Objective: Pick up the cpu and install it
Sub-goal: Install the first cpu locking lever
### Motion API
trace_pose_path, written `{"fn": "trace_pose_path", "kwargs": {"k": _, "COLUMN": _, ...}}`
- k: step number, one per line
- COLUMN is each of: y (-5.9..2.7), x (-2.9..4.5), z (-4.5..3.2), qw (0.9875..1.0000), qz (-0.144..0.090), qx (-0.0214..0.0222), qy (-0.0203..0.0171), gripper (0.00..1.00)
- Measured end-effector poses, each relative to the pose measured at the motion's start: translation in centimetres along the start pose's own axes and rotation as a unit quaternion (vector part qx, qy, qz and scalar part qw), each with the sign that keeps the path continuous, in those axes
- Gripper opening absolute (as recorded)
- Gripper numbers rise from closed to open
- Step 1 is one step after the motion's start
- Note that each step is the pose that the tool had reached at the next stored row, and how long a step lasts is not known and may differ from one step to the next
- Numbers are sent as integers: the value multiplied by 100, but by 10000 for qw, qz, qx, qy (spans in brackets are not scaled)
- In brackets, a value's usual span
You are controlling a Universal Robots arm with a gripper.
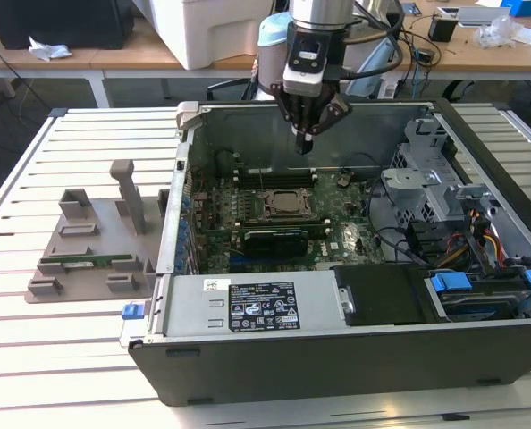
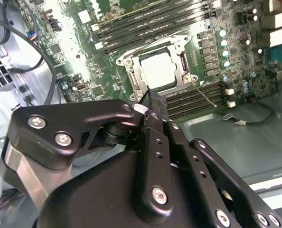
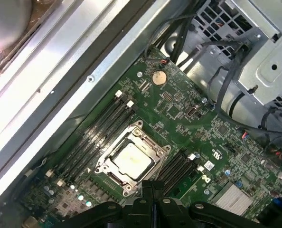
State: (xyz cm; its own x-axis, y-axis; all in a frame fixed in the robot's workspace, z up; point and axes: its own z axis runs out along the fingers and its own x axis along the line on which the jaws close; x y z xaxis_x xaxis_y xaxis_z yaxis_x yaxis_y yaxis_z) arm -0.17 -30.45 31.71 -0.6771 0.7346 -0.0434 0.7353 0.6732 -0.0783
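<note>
Apparently seated, one cpu [image 3: 130,160] lies in its socket [image 3: 131,135]; the single gripper [image 1: 303,143] hovers above, fingers clenched on nothing.

Pale matt metal tops the cpu [image 3: 130,160]; the fingers [image 2: 155,137] look smooth black.

I read a silver-grey cpu [image 3: 130,160], a green motherboard [image 3: 181,116], a black tool [image 1: 304,143] and a white slatted table [image 1: 42,353].
</note>
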Motion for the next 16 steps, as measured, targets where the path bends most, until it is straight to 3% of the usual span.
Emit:
{"fn": "trace_pose_path", "kwargs": {"k": 9, "y": 1, "x": 0, "z": 0, "qw": 9984, "qz": -567, "qx": -25, "qy": -45, "gripper": 11}}
{"fn": "trace_pose_path", "kwargs": {"k": 16, "y": 1, "x": 0, "z": 0, "qw": 9949, "qz": -1000, "qx": -44, "qy": -79, "gripper": 11}}
